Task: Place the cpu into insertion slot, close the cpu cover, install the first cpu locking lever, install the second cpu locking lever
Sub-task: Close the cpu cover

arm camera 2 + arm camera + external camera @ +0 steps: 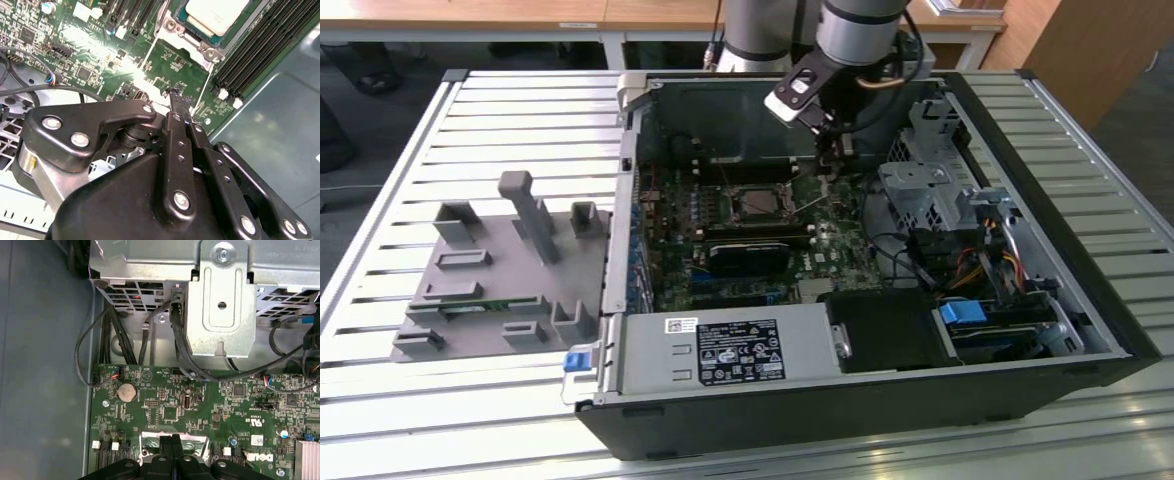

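Exterior view: the gripper (838,170) hangs inside the open computer case (854,425), close to the cpu socket.

The case lies on a slatted metal surface (480,110), with a grey moulded fixture (494,270) at its 9 o'clock. On the green motherboard (854,245) the insertion slot (735,204) sits near the middle. The gripper stands near it at about 2 o'clock, its tips just above the board. In the second wrist view the cpu (217,12) lies seated in the slot, silvery-beige top upward. The metal frame of the cpu cover (186,40) runs around its edge; whether that frame is latched cannot be told. In both wrist views the black fingers (172,145) are pressed together at the tips, with nothing seen between them, and they point at bare board beside the socket.
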Controlling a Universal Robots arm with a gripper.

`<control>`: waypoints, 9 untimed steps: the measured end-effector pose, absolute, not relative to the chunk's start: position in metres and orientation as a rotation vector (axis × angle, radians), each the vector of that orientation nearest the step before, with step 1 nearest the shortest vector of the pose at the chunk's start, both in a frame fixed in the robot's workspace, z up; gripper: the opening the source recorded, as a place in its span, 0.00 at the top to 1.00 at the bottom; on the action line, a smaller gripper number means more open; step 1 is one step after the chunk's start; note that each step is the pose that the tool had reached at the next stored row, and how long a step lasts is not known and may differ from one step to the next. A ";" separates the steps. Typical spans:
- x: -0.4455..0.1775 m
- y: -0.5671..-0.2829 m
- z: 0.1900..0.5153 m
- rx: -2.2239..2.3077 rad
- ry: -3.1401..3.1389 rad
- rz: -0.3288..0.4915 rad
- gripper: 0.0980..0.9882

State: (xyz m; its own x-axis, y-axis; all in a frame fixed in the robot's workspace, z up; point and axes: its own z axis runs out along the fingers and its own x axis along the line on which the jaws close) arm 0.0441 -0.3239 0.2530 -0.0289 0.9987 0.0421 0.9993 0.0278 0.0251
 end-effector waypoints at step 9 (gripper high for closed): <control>0.053 -0.322 0.252 -2.179 -2.242 -0.070 0.99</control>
State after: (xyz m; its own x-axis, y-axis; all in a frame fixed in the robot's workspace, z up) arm 0.0533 -0.3224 0.2522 -0.0288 0.9987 0.0417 0.9994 0.0279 0.0220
